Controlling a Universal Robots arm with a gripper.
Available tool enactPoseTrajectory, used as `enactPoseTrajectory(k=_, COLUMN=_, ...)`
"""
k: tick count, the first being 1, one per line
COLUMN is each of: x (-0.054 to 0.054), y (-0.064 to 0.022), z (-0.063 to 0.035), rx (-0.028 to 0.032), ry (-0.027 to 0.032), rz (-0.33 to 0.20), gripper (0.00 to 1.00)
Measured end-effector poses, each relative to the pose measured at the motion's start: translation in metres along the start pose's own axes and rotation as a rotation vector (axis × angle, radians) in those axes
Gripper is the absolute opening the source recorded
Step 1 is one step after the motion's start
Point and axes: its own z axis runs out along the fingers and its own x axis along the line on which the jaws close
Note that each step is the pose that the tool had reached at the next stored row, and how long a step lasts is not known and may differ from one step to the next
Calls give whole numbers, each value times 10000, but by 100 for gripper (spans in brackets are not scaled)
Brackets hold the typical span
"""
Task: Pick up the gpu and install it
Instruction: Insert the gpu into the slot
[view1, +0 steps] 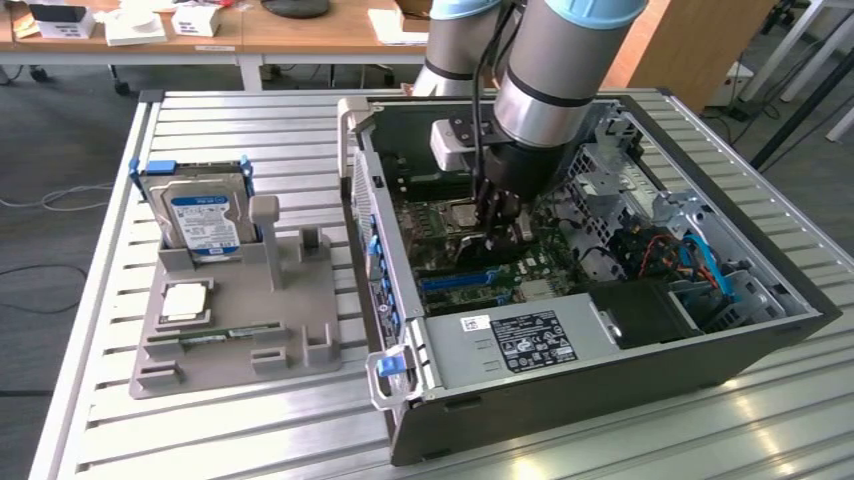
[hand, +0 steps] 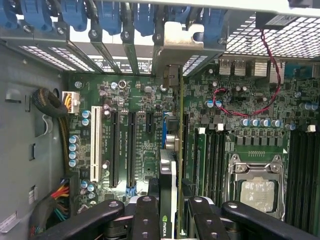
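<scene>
The hand is seen lowered inside the open computer case, which lies on its side on the table. In the wrist view the hand is clamped on the gpu, with the dark fingers pressed against both flat faces. The card is held on edge, upright over the motherboard. It is placed between the long black expansion slots and the CPU socket. Its metal bracket is brought close to the rear wall, just beside the row of blue latches. Whether the card's lower edge is already touching its slot cannot be told, since the slot is hidden beneath the card.

The step in hand is judged to be the seating of the card. For this to be done well, the card should be kept square to the board and parallel to the neighbouring slots, so that the contact edge is entered along its whole length at once. The bracket should be guided into the rear opening without being caught on the case wall. Pressure is best applied straight down and evenly, with no twist. The red wire near the socket should be left undisturbed.
</scene>
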Motion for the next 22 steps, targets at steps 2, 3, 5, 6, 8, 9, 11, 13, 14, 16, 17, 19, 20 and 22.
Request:
enactPoseTrajectory(k=2, x=0, y=17, z=4, rx=2, ry=-2, rz=-3, gripper=27)
enactPoseTrajectory(k=3, x=-1, y=24, z=4, rx=1, ry=0, rz=-2, gripper=27)
enactPoseTrajectory(k=5, x=0, y=25, z=3, rx=0, ry=2, rz=-4, gripper=27)
enactPoseTrajectory(k=6, x=0, y=25, z=4, rx=-1, ry=2, rz=-4, gripper=27)
enactPoseTrajectory(k=8, x=1, y=26, z=14, rx=1, ry=-1, rz=-4, gripper=27)
enactPoseTrajectory(k=9, x=1, y=27, z=19, rx=0, ry=1, rz=-3, gripper=27)
enactPoseTrajectory(k=11, x=2, y=28, z=44, rx=1, ry=0, rz=-3, gripper=27)
enactPoseTrajectory(k=13, x=3, y=30, z=47, rx=6, ry=0, rz=-3, gripper=27)
enactPoseTrajectory(k=14, x=2, y=33, z=49, rx=16, ry=0, rz=-5, gripper=27)
enactPoseTrajectory(k=16, x=2, y=36, z=49, rx=19, ry=0, rz=-5, gripper=27)
enactPoseTrajectory(k=17, x=2, y=38, z=48, rx=19, ry=1, rz=-5, gripper=27)
enactPoseTrajectory(k=19, x=2, y=41, z=49, rx=22, ry=0, rz=-6, gripper=27)
enactPoseTrajectory(k=20, x=2, y=42, z=49, rx=22, ry=0, rz=-6, gripper=27)
enactPoseTrajectory(k=22, x=2, y=43, z=48, rx=21, ry=2, rz=-6, gripper=27)
